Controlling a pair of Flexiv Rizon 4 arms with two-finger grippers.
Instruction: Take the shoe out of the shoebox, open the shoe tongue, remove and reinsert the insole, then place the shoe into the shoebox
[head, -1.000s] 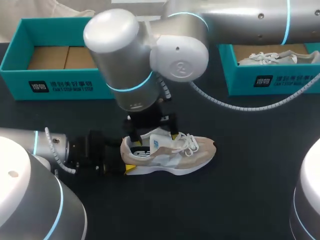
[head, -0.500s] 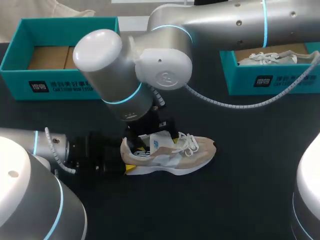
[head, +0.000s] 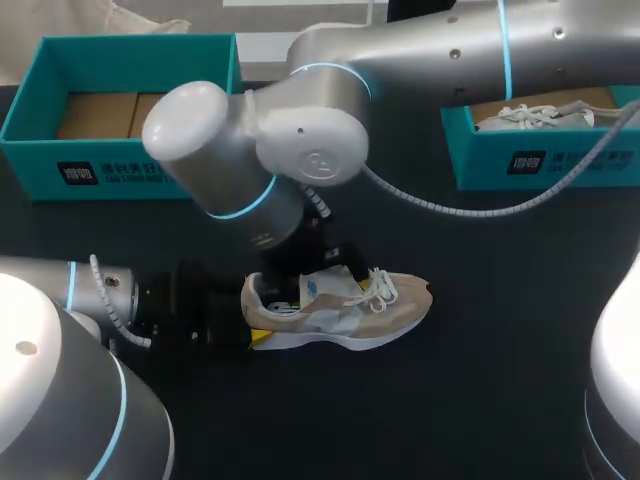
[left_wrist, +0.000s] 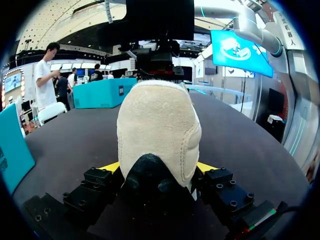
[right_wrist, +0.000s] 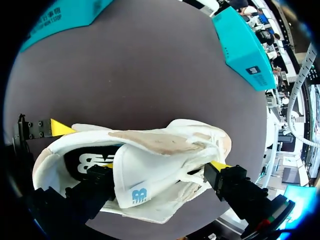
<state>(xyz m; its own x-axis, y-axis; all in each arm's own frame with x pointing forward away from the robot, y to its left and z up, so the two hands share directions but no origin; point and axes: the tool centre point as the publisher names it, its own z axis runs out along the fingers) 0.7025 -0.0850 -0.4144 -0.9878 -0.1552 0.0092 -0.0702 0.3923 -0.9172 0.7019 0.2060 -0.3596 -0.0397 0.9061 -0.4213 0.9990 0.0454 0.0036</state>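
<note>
Shoe (head: 340, 310) is lying on the black table (head: 480, 400), outside the shoebox (head: 120, 170) w/ white print on its side. L gripper (left_wrist: 157, 169) is squeezing its heel from both sides. R gripper (right_wrist: 162, 165) is sitting at the tongue (right_wrist: 155, 150), which is showing a blue logo tag (right_wrist: 139, 194); it's open, not gripping.

Beige-white shoe (head: 345, 312) upright on sole, tongue (head: 320, 286) lifted — teal shoebox (head: 130, 172) open, well behind.
</note>
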